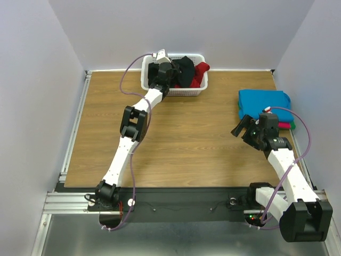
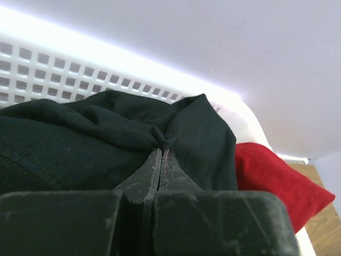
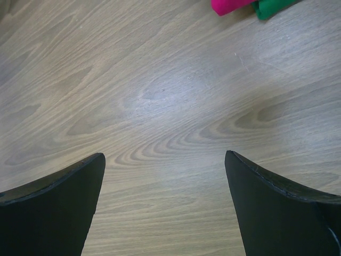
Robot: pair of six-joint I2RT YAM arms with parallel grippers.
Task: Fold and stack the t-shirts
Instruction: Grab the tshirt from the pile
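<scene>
A black t-shirt [image 1: 184,67] lies crumpled in the white basket [image 1: 181,92], with a red t-shirt [image 1: 201,72] beside it on the right. My left gripper [image 1: 161,70] reaches into the basket. In the left wrist view it [image 2: 161,151] is shut on a bunched fold of the black t-shirt [image 2: 106,133], and the red t-shirt [image 2: 277,178] lies to the right. A folded turquoise t-shirt [image 1: 264,101] tops a stack at the right edge. My right gripper [image 1: 238,128] hovers open just in front of that stack, with nothing between its fingers [image 3: 165,156]. The corners of the pink [image 3: 229,5] and green [image 3: 272,8] folded t-shirts show ahead of it.
The basket's lattice wall [image 2: 53,66] rises behind the black cloth at the table's far edge. Bare wooden table [image 1: 186,138] spans the middle between the two arms. Grey walls close in the left, right and back.
</scene>
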